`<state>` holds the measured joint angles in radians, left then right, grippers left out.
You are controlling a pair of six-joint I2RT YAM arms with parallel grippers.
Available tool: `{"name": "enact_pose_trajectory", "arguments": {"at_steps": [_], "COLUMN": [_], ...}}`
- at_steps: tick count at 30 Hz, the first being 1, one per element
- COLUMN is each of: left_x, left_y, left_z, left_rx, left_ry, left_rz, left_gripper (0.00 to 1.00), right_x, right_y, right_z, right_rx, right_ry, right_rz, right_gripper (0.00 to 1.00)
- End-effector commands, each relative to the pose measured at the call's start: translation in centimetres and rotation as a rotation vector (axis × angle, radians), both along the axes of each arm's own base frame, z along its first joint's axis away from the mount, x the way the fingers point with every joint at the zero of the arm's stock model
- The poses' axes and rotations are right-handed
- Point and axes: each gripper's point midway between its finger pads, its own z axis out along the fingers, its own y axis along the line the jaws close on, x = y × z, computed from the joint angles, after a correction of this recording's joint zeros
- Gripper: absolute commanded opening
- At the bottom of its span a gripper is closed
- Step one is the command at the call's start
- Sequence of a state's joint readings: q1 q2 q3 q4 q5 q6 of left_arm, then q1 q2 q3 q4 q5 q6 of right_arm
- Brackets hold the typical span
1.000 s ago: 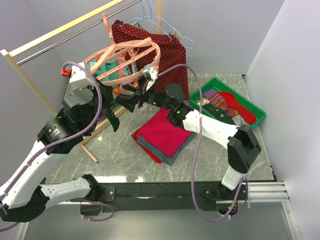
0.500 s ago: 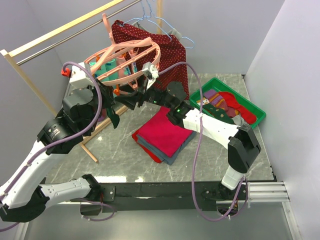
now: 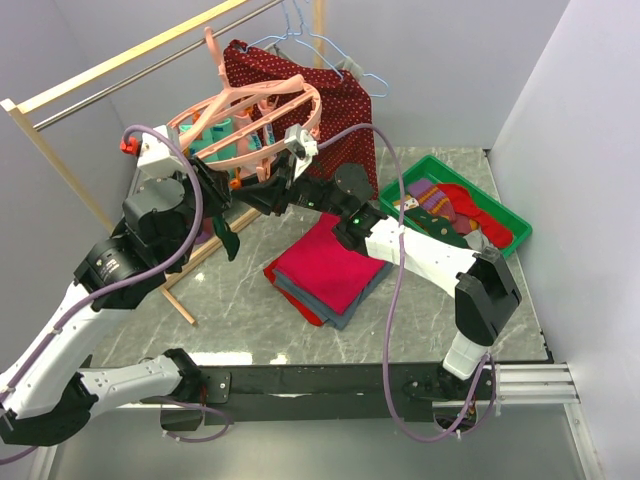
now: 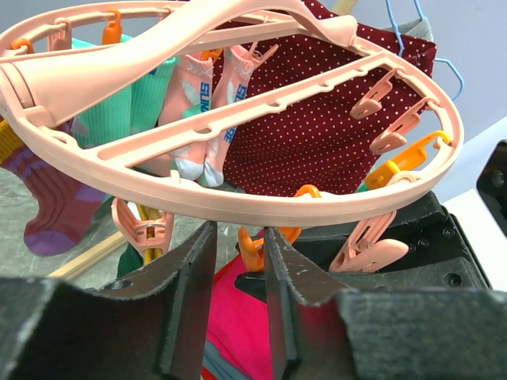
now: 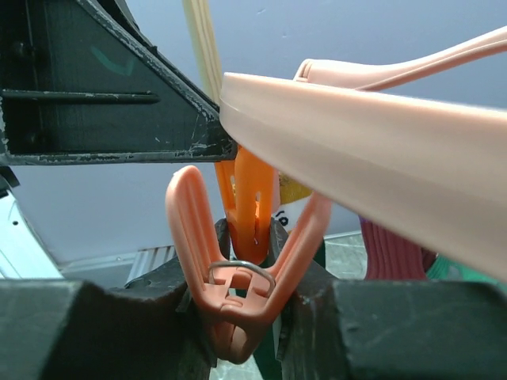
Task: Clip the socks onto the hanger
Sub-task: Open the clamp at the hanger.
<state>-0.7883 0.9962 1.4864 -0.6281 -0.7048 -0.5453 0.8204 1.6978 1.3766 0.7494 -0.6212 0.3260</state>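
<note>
The pink round drying hanger [image 4: 261, 207] hangs tilted from the rail [image 3: 120, 75]. A teal sock [image 4: 119, 119], two pink lettered socks [image 4: 207, 103] and a purple-striped sock [image 4: 51, 218] are clipped under it. At its rim the right gripper [image 5: 242, 261] is closing on an orange clip [image 5: 238, 317]. The left gripper [image 4: 238, 237] sits just below that rim, fingers narrowly apart; it grasps nothing. Behind the hanger hangs a dark red dotted garment [image 4: 317, 119]. More socks [image 3: 440, 200] lie in a green tray [image 3: 452, 166] well apart from the hanger.

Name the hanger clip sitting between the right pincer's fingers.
The orange clip, between the right pincer's fingertips; the salmon-pink clip with the metal spring ring hangs in front of it.
</note>
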Motion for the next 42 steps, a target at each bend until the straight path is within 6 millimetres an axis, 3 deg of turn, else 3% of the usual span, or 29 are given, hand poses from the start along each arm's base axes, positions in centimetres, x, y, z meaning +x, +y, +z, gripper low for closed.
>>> {"name": "enact_pose_trajectory", "arguments": {"at_steps": [1,7,13,17,23,35,42], "left_x": [0.0,0.0,-0.6,-1.1,-0.6,1.0,1.3], "left_y": [0.5,0.4,-0.1,-1.0,-1.4,0.2,1.1], "left_z": [1.1,0.8,1.5,1.7,1.2,-1.1,-0.6], "left_rx": [-0.050,-0.053,-0.096,-0.137,-0.146,-0.010,0.021], "left_ry": [-0.037,-0.025,-0.020,-0.006,0.028,0.084,0.059], "left_rz": [0.020,0.023,-0.021,-0.073,-0.055,0.094,0.139], "left_gripper": [0.38,0.44,0.59,0.66,0.68,0.65,0.61], "right_x": [-0.4,-0.5,-0.2,0.2,0.6,0.8,0.8], "right_y": [-0.6,-0.9,-1.0,-0.8,-0.3,-0.3,-0.1], "right_z": [3.1,3.0,2.6,2.5,2.1,2.1,2.1], "right_rx": [0.074,0.072,0.060,0.051,0.018,0.000,-0.006], "right_ry": [-0.061,-0.054,-0.042,-0.039,-0.052,-0.064,-0.067], "right_rz": [-0.003,-0.014,-0.032,-0.055,-0.096,-0.149,-0.151], "right_gripper": [0.28,0.17,0.06,0.04,0.03,0.01,0.01]}}
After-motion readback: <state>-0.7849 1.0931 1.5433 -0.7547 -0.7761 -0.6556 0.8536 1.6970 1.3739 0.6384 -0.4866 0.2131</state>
